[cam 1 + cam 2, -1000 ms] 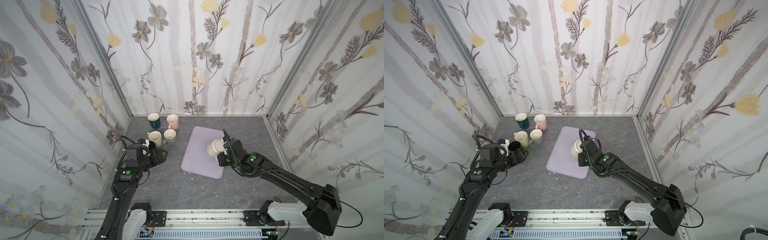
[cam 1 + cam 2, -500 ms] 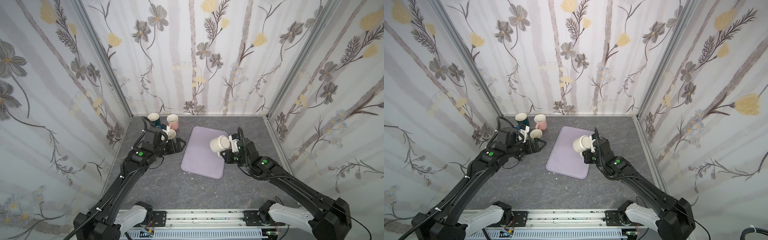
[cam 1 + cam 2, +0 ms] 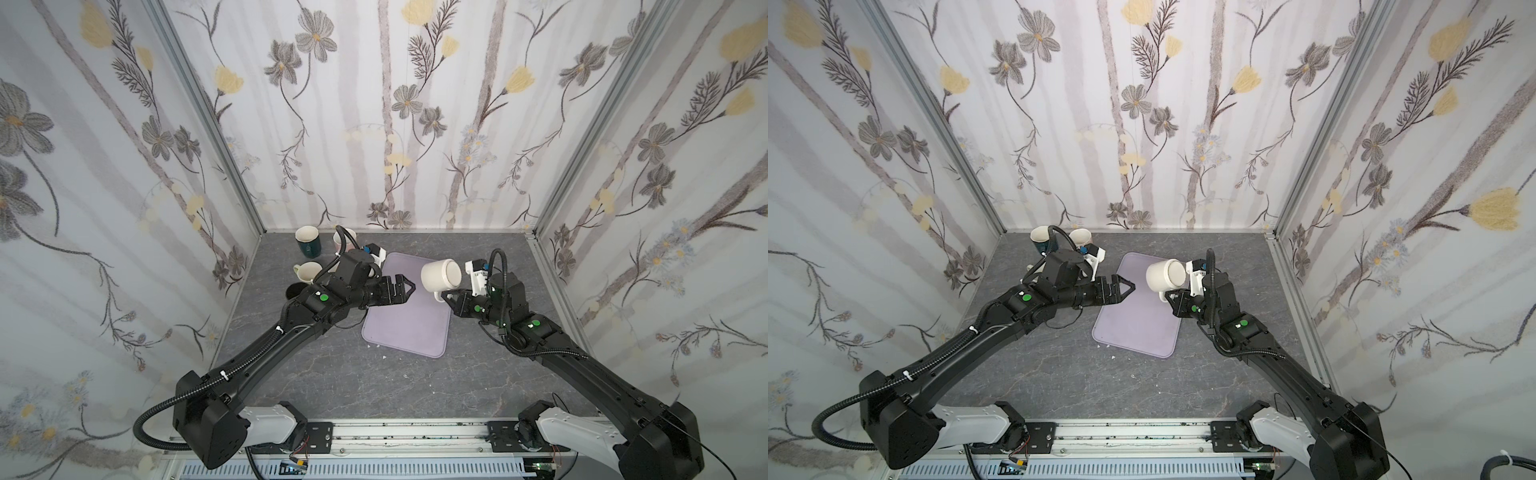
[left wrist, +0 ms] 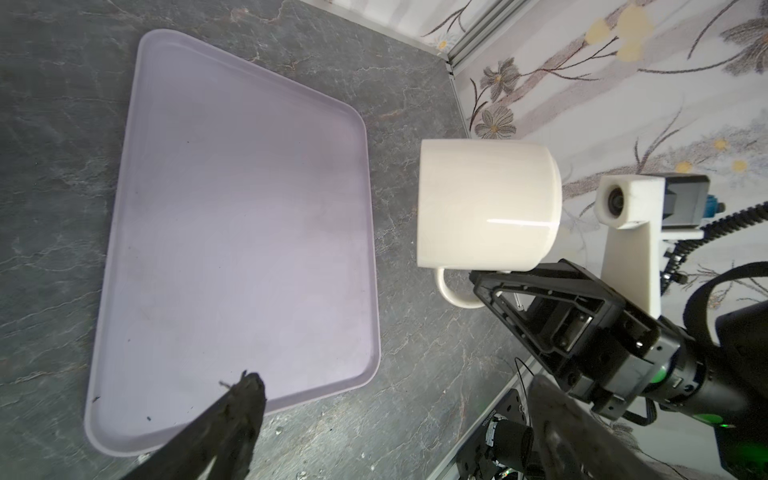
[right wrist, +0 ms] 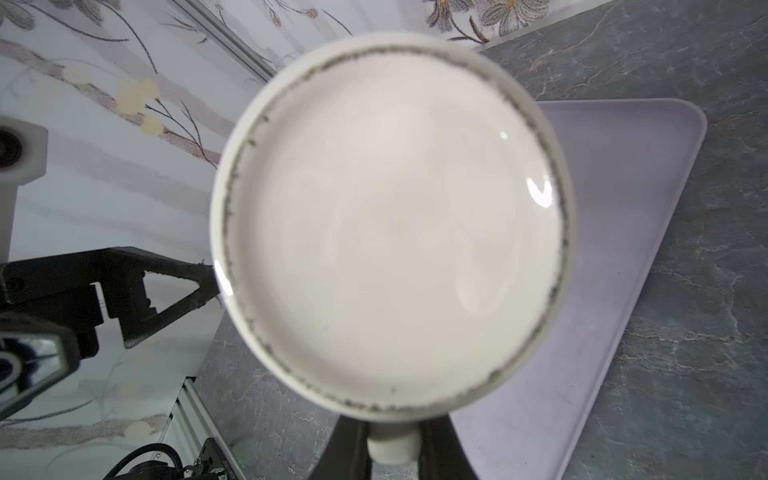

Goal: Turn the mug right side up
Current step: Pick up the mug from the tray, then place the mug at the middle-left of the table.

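The grey stone-patterned tabletop [image 3: 332, 386] is filling the floor of the flower-papered booth. In both top views two black arms are reaching in from the 6 o'clock rail, the left arm [image 3: 266, 353] slanting toward 1 o'clock and the right arm [image 3: 582, 365] toward 11 o'clock.

A lavender tray [image 3: 399, 332] is lying flat near the middle of the tabletop, its long sides running roughly 12 to 6 o'clock and its surface bare.

The white mug [image 3: 440, 274] is hanging in the air on its side, over the tray's 3 o'clock edge near the far corner. Its mouth is facing 9 o'clock, toward the left arm, and its base is facing 3 o'clock. That base, with its scuffed ring, is filling the right wrist view [image 5: 395, 224]. Its handle is pointing down.

Five smaller mugs are standing upright in a cluster at about 10 o'clock from the tray. They are a dark teal mug [image 3: 308, 241], a pink mug [image 3: 340, 241] partly hidden by the left arm, a light green mug, a grey mug and a black mug [image 3: 293, 290].

The right end effector [image 3: 444, 296] is pinching the mug's handle between nearly closed fingers. The left end effector [image 3: 409, 286] is hovering just at 9 o'clock of the mug's mouth, its fingers spread wide and gripping nothing.
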Tool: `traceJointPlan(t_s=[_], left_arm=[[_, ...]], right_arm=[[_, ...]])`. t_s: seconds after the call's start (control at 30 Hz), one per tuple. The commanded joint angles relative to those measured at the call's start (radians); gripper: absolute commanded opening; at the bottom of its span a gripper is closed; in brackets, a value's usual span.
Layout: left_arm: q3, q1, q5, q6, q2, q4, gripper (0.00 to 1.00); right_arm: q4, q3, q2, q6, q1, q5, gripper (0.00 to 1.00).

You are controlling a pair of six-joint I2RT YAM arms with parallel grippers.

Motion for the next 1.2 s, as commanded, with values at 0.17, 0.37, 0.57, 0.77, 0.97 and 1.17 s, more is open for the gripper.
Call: traceJointPlan(t_s=[0.17, 0.37, 0.57, 0.77, 0.97, 1.17], left_arm=[[-0.076, -0.043, 0.01, -0.1, 0.018, 0.283, 0.89], [-0.134, -0.062, 0.036, -0.112, 0.01, 0.477, 0.81], [-0.142, -0.067, 0.083, -0.111, 0.033, 0.628, 0.69], [-0.134, -0.071, 0.131, -0.113, 0.063, 0.673, 0.63], [-0.165, -0.071, 0.149, -0.158, 0.075, 0.754, 0.6], [-0.174, -0.071, 0.185, -0.183, 0.09, 0.808, 0.56]], right_arm=[[0.25, -0.014, -0.045, 0.034, -0.011, -0.075, 0.0], [0.306, -0.043, -0.084, 0.069, -0.013, -0.101, 0.0], [0.39, -0.074, -0.113, 0.105, -0.012, -0.133, 0.0], [0.453, -0.114, -0.152, 0.138, -0.014, -0.132, 0.0], [0.531, -0.142, -0.168, 0.185, -0.021, -0.128, 0.0], [0.583, -0.155, -0.182, 0.202, -0.026, -0.127, 0.0]])
